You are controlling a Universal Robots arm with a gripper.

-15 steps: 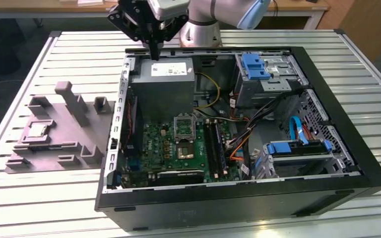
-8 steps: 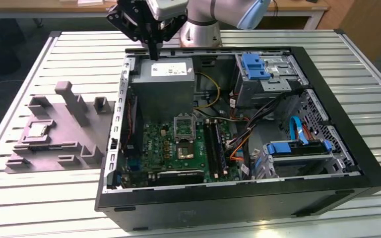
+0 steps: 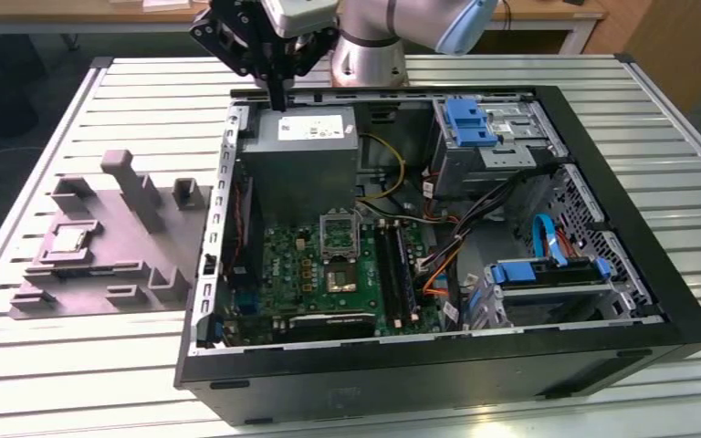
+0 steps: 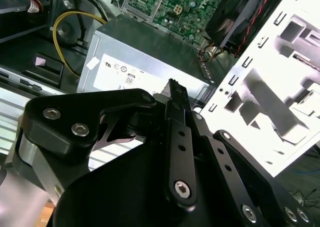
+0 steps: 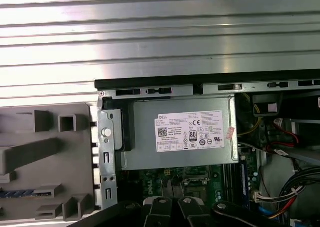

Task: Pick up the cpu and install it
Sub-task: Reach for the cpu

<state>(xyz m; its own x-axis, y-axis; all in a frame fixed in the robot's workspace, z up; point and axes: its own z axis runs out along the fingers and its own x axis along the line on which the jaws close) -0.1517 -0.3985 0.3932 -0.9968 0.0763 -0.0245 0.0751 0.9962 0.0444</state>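
Observation:
The cpu (image 3: 68, 241) is a small pale square chip lying flat in a recess of the grey tray (image 3: 107, 274), at the exterior view's left, outside the computer case. My gripper (image 3: 277, 100) hangs high over the grey power-supply box (image 3: 302, 155) at the back of the open case, well away from the cpu. Its fingers (image 4: 177, 94) are pressed together with nothing between them. The dark metal-framed socket (image 3: 340, 260) sits on the green motherboard (image 3: 314, 274) below the power supply, with its frame lifted.
The black case (image 3: 448, 365) lies open on a slatted metal table (image 3: 83, 365). Drive cages with blue latches (image 3: 473, 123) and bundled cables (image 3: 485, 219) fill its right side. Upright blocks (image 3: 131, 182) stand on the tray. The arm's base (image 3: 375, 55) is behind the case.

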